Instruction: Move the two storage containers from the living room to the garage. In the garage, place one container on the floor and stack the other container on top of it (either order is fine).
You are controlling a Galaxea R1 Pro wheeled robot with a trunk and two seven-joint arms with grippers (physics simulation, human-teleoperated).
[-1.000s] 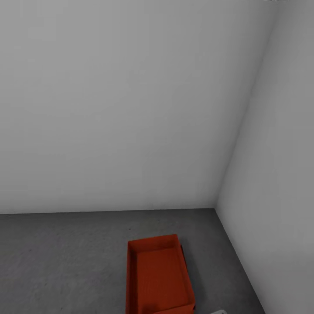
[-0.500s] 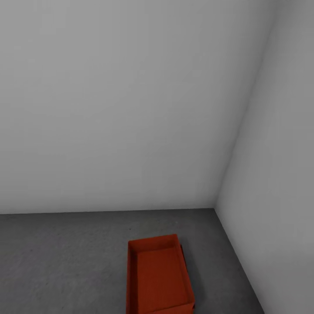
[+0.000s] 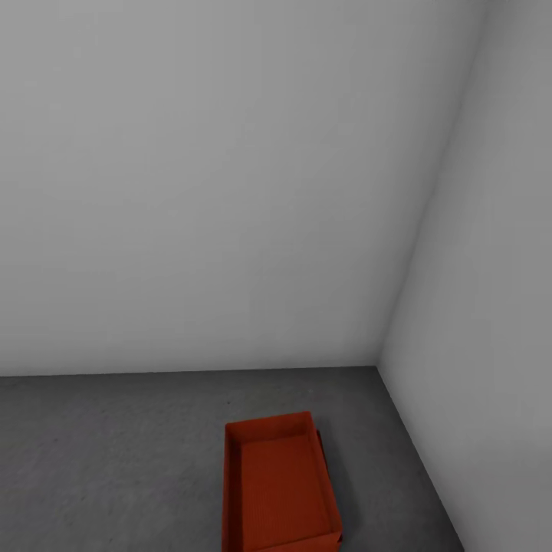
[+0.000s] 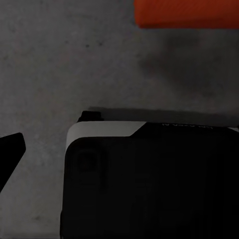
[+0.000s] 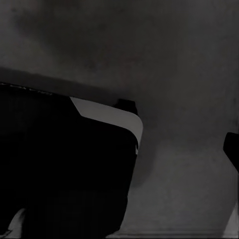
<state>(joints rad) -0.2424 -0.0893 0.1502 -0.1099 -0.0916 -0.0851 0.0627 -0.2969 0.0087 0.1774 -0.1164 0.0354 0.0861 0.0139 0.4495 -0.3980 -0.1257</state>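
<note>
On the dark grey mottled floor (image 3: 115,452) of the garage stands an orange bin (image 3: 277,483), close to the corner of two pale grey walls (image 3: 230,192). Beyond the left pincer (image 4: 11,149) an orange edge shows. Whether either pincer is released or clenched, I cannot tell.

pale grey walls (image 3: 230,192) meeting in corner; dark mottled concrete floor (image 3: 115,452).

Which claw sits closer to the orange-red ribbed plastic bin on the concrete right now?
Left, probably. The orange-red ribbed plastic bin shows in the left wrist view, across bare grey concrete floor. The right wrist view has only floor and robot body, so its distance is unclear.
</note>
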